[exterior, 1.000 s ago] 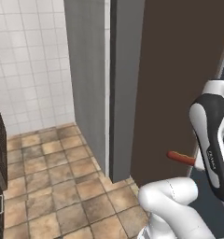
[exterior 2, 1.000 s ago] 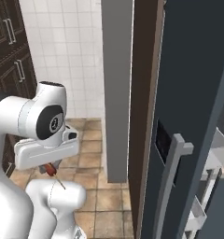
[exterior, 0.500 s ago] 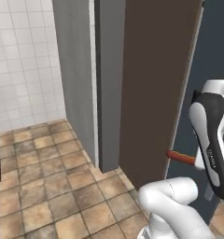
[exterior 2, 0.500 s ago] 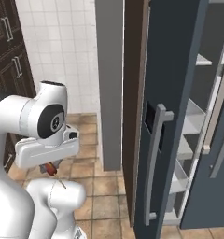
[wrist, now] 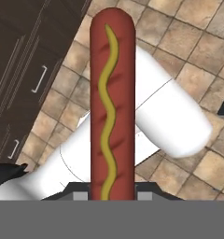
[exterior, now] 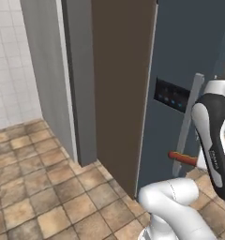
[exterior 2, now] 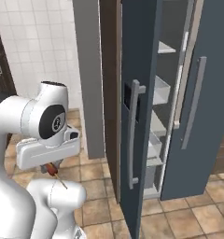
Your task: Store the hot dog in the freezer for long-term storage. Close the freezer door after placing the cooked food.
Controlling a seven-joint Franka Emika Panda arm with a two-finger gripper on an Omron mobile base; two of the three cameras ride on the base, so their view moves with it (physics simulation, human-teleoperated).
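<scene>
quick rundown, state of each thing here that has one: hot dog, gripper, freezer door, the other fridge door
hot dog: held in the gripper, off the floor, a yellow mustard line along it
gripper: shut on the hot dog, tucked low beside the robot's body
freezer door: open, swung out, its white bins showing inside
freezer: open, pale shelves showing, hot dog not in it yet
plain door: looks shut

base views: flank arm, share freezer door (exterior 2: 132, 140) | hand view: close, floorward

arm folded low, end effector (wrist: 113, 198) apparently clamped shut, pointing floorward.
</scene>
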